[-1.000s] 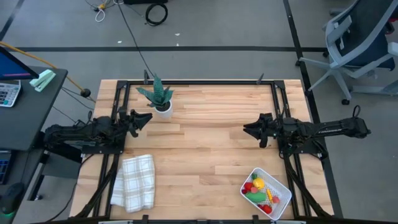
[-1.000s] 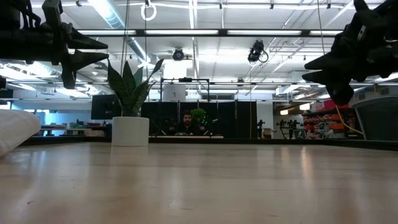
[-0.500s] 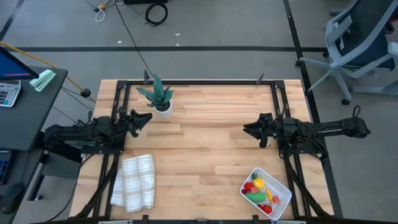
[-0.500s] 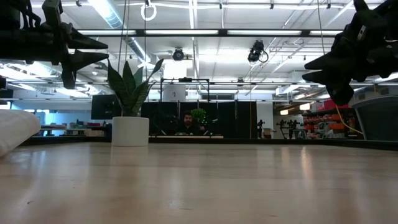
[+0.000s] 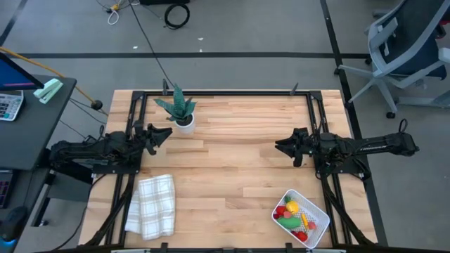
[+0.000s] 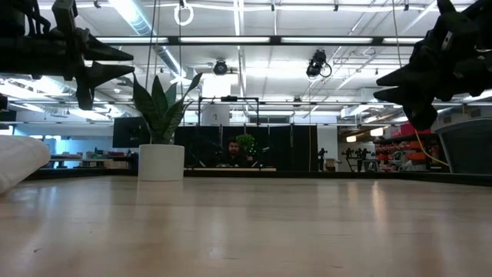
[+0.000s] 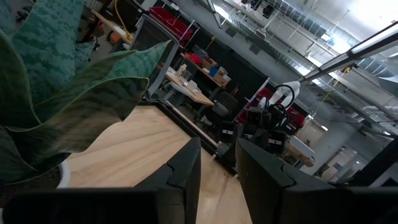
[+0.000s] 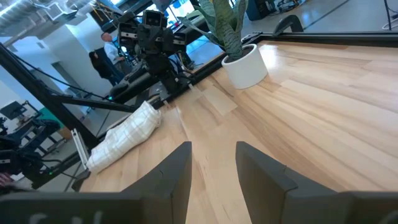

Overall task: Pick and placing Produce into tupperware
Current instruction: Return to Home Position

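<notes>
Here, produce [image 5: 294, 214] heaped in tupperware [image 5: 313, 207], pieces overlapping; left arm [image 5: 91, 151], right arm [image 5: 365, 147] aloft, jaws parted, empty

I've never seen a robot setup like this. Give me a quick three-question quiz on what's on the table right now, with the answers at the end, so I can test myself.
1. True or false: all the produce in view lies inside the tupperware.
2. Which stands nearest the jaws of the left arm? A) the potted plant B) the checked cloth C) the tupperware
3. Fill in: the tupperware sits on the side of the table where the ___ arm is.

Key: 1 true. 2 A. 3 right.
</notes>
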### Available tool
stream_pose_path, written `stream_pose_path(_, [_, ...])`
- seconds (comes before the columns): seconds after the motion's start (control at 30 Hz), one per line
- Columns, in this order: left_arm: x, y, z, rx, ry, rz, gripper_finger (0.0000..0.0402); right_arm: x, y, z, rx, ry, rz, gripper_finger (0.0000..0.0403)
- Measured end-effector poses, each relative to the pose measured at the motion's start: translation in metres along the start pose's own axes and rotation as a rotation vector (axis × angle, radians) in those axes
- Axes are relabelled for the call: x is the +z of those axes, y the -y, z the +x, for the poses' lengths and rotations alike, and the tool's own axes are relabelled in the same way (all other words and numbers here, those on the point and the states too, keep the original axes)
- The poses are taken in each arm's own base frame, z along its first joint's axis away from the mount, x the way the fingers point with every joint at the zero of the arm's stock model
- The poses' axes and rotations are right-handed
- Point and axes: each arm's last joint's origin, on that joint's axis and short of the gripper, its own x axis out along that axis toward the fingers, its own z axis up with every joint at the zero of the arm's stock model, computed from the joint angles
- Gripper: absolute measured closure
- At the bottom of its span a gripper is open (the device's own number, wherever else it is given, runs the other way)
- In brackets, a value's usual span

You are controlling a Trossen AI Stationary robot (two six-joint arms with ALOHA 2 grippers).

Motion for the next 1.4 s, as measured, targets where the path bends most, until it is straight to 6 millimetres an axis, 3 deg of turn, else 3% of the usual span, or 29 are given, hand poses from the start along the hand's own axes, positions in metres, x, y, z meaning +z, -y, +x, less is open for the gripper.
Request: stream_pose_path(1.4, [0.0,0.0,0.0,0.0,0.0,0.0,0.0294,0.005,-0.0031,-0.0005,0.003,0.005,0.001,0.027])
